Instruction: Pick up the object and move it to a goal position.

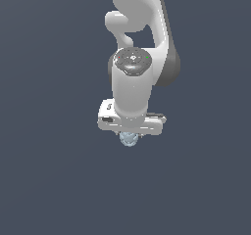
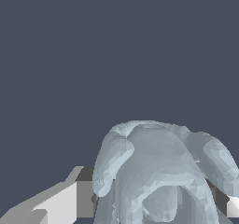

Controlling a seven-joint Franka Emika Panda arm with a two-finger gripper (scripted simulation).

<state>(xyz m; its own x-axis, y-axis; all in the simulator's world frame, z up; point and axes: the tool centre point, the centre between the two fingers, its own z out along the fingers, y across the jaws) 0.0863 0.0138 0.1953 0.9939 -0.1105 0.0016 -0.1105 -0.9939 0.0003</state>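
Note:
The object [image 1: 128, 139] is a small pale blue-grey, bumpy, glassy lump. It peeks out just below the white gripper bar [image 1: 130, 124], much narrower than the bar. The arm points downward and hides the fingers in the exterior view. In the wrist view the object [image 2: 158, 171] fills the space between my two fingers; one finger [image 2: 70, 199] touches one side and a sliver of the other finger [image 2: 226, 204] touches the other side. My gripper [image 2: 154, 204] is shut on the object.
A plain dark blue-grey surface [image 1: 49, 180] fills the background in both views. No other objects show.

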